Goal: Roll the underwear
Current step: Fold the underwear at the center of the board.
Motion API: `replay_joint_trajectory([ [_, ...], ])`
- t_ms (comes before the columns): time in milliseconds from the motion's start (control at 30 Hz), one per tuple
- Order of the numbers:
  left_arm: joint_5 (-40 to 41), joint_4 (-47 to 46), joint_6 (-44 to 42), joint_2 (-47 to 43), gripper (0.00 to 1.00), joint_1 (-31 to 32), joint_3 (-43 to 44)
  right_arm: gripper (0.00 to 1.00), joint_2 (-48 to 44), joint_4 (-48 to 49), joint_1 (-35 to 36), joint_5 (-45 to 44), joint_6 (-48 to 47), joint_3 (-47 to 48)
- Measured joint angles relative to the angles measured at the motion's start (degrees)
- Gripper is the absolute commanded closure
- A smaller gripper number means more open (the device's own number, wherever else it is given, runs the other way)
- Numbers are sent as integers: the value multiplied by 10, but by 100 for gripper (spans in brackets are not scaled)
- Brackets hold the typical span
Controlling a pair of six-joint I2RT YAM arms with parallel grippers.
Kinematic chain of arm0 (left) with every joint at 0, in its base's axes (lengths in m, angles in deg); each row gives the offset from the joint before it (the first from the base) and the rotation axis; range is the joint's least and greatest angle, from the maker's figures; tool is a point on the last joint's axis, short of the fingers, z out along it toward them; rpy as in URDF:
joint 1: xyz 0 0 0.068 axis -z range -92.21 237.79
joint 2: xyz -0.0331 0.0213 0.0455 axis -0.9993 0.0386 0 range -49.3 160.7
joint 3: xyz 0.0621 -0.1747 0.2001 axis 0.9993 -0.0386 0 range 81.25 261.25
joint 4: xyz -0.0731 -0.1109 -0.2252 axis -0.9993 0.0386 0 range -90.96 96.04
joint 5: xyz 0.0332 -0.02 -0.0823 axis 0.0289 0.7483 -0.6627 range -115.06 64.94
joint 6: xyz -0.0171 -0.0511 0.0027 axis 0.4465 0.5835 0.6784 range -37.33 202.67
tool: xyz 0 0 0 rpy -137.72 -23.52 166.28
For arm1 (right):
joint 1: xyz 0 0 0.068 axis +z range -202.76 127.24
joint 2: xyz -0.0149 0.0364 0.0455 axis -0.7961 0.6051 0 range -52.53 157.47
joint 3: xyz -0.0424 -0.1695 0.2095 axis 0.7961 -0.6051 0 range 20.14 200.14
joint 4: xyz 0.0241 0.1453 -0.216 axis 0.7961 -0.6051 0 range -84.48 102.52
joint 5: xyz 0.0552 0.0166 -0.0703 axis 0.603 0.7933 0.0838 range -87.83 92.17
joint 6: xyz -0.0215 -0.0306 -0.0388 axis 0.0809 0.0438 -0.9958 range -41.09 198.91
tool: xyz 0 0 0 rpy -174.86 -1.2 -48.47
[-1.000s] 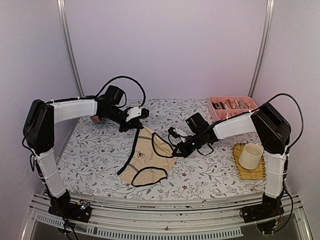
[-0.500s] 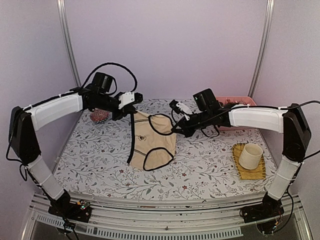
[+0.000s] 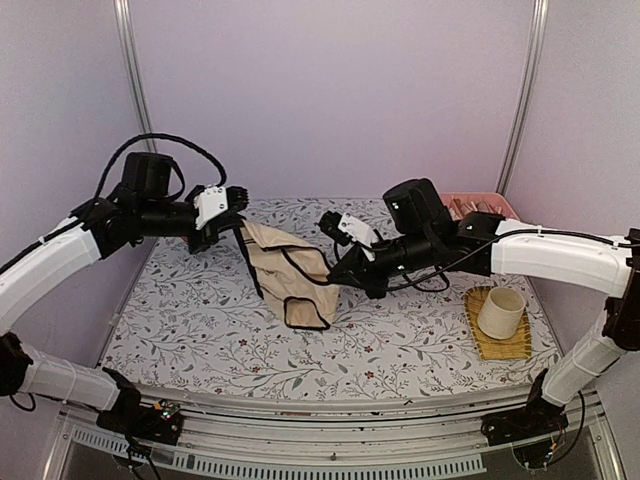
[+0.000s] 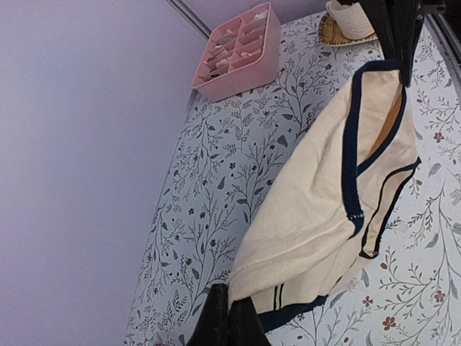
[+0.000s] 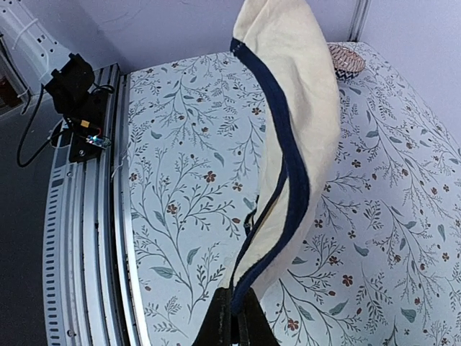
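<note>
One beige underwear (image 3: 285, 265), hanging slack over bench (image 3: 400, 340) centre; left pincer (image 3: 236, 212) and right pincer (image 3: 340, 272) each clamped tight on a corner. Step: spreading. Next: lay flat, then roll.

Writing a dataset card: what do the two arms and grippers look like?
The left arm and right arm have white shells on their long links and black joints. Black cables trail from each wrist. The left gripper and right gripper are black, each with a white block.
</note>
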Motion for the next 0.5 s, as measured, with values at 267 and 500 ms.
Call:
replay_joint_trajectory([
  [267,0,7,47,-156,100,41,-49,98,-58,5,40,-39,4,-38],
  [500,38,5,61,13,100,43,-32,98,83,-4,-20,-71,14,23],
])
